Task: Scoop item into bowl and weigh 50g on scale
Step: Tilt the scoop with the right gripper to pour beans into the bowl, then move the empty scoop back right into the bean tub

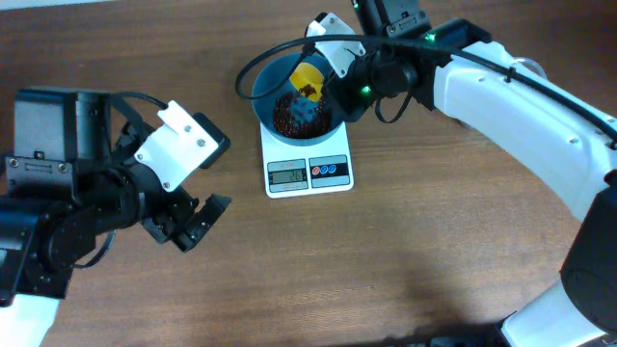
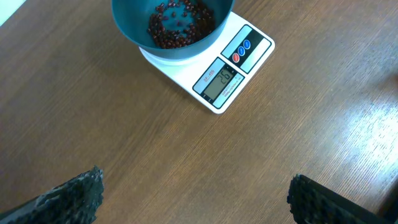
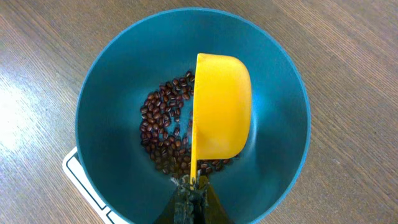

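Observation:
The teal-blue bowl stands on the white scale, whose display is lit. Dark reddish-brown beans lie in the bottom of the bowl. My right gripper is shut on the handle of a yellow scoop, which is tipped on its side over the beans inside the bowl. My left gripper hangs open over bare table, left of and nearer than the scale, with nothing between its fingers.
A black cable loops from the right arm past the bowl's left rim. The right arm's white body stretches across the right side of the wooden table.

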Motion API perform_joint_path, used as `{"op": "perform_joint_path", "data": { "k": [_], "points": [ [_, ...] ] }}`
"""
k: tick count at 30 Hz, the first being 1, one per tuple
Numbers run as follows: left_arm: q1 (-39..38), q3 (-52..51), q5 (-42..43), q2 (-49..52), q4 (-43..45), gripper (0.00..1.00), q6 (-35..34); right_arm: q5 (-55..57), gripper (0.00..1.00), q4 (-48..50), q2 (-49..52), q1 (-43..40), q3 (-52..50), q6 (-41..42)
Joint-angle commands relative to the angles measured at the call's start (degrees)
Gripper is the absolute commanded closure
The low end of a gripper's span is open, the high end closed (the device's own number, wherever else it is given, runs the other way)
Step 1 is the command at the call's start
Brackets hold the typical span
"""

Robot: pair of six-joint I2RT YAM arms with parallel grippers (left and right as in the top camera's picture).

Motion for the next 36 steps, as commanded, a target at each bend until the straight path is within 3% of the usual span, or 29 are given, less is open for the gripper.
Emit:
{"op": "perform_joint_path", "data": {
  "k": [1, 13, 20, 33, 36],
  "points": [
    [0.26, 1.09, 0.04, 0.02, -0.09, 0.01, 0.70, 0.52, 0.96, 0.00, -1.90, 0.33, 1.07, -0.42],
    [0.26, 1.09, 0.04, 0.02, -0.07, 0.01, 0.70, 3.19, 0.96, -2.67, -2.38, 1.57, 1.07, -0.63],
    [0.26, 1.09, 0.04, 0.02, -0.09, 0.01, 0.70, 11.30, 0.96, -1.53, -2.47, 2.56, 1.07, -0.85],
    [0.26, 1.09, 0.04, 0.02, -0.09, 0.01, 0.70, 10.60, 0.96, -1.81, -2.47, 4.28, 1.07, -0.42],
    [0.26, 1.09, 0.04, 0.02, -0.09, 0.01, 0.70, 15.87, 0.96, -0.20, -2.62, 4.39, 1.20, -0.44]
  ]
}}
